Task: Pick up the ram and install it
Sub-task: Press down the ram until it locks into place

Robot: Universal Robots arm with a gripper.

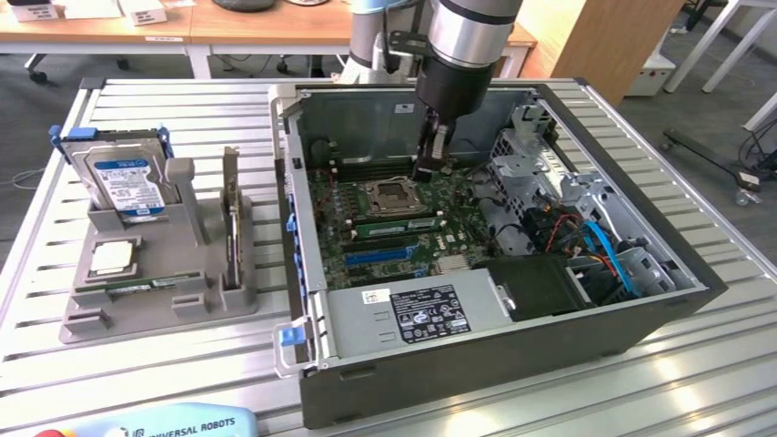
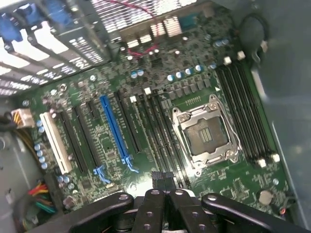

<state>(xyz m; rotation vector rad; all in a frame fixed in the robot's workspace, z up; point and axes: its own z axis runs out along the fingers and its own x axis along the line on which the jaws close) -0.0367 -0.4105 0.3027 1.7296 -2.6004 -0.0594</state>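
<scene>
A ram stick, green and narrow, lies in the front slot of the grey holder on the exterior view's left. Another green stick sits in a memory slot beside the empty CPU socket inside the open computer case. My gripper hangs inside the case over the motherboard, just to the right of the socket. Its black fingers are shut together with nothing between them. In the wrist view my gripper stands above the dark memory slots next to the CPU socket.
The holder also carries a blue-labelled hard drive, an upright dark card and a square chip. Inside the case are a drive cage, blue and red cables and a power supply. A blue expansion slot lies nearby.
</scene>
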